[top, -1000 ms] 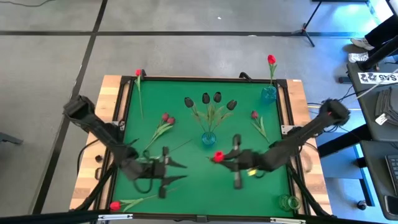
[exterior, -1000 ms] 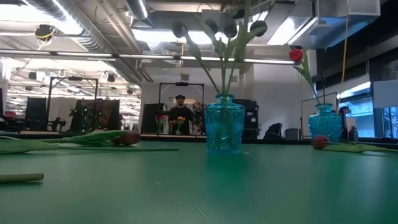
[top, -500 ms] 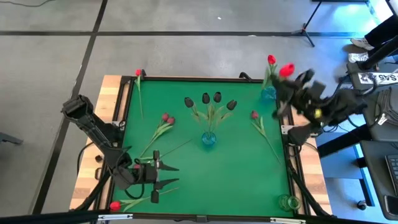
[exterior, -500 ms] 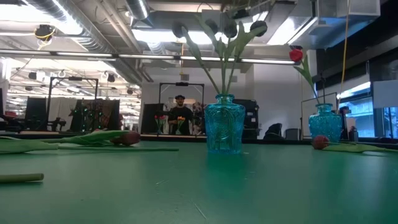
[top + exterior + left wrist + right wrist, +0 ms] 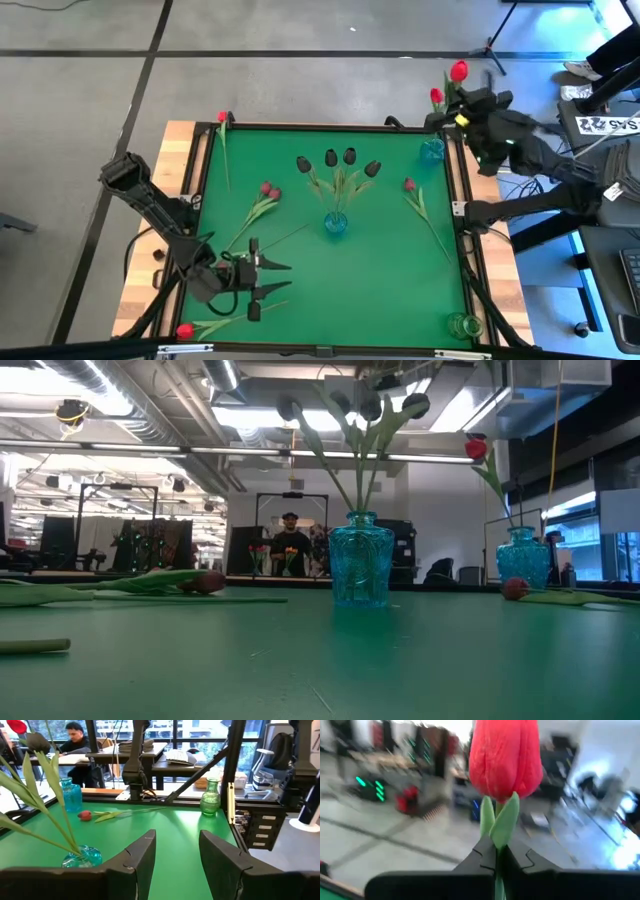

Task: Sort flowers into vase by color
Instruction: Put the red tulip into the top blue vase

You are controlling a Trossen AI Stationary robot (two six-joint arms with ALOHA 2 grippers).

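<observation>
High view: the right end effector (image 5: 465,103) hangs at the upper right of the frame, just past the tabletop (image 5: 330,270) corner, pinching a red tulip (image 5: 459,71) by its stem right under the head, close above the blue vase (image 5: 432,151) that already holds one red flower (image 5: 436,96). The left end effector (image 5: 262,281) waits at the lower left with its fingers spread and nothing between them, near a red tulip on the edge (image 5: 185,330). More flowers lie loose on the green; dark ones stand in the middle vase (image 5: 335,223). These stems look light, thin and springy, so a grip low on the stem would likely steer the tip into the vase mouth better than one by the head
</observation>
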